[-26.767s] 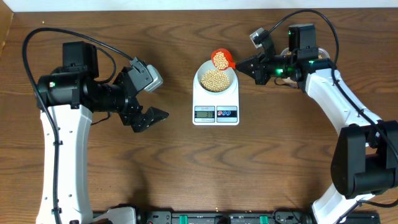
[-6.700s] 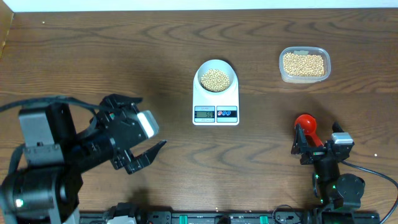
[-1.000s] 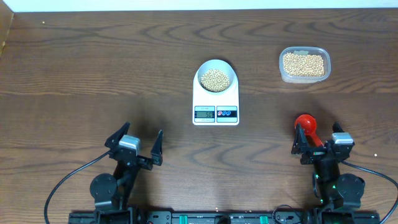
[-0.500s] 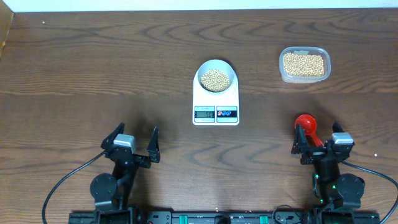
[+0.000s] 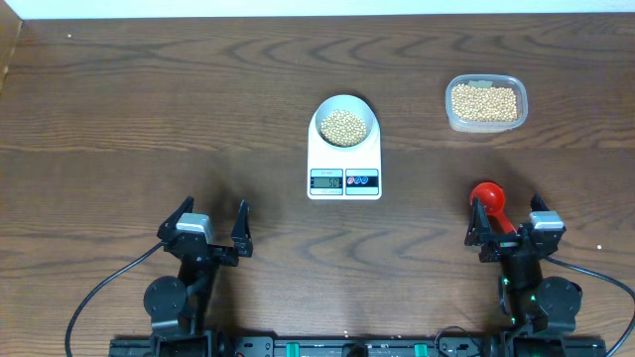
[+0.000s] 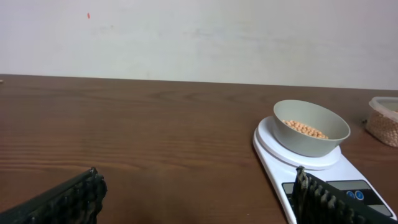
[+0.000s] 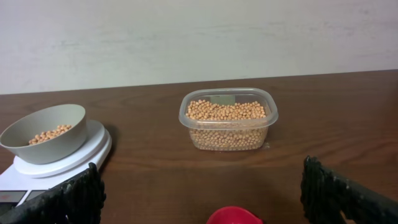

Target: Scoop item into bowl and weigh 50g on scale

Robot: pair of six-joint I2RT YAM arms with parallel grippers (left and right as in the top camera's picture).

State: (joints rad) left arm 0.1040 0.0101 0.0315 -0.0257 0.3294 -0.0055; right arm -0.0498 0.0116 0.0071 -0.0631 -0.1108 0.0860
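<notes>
Wooden table point(image 5: 149, 119) bears scale point(image 5: 344, 159), display point(image 5: 326, 179) unreadable; left fingers point(image 6: 68, 199) and right fingers point(image 7: 348, 193) spread wide.

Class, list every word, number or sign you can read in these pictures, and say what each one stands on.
No text can be read here.
Digits on the scale display: too small to read.
Marks on its three round buttons: too blurred to read.

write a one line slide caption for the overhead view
Bowl of beans on the scale, bean tub nearby, red scoop at the open right gripper, left gripper open and empty.
</notes>
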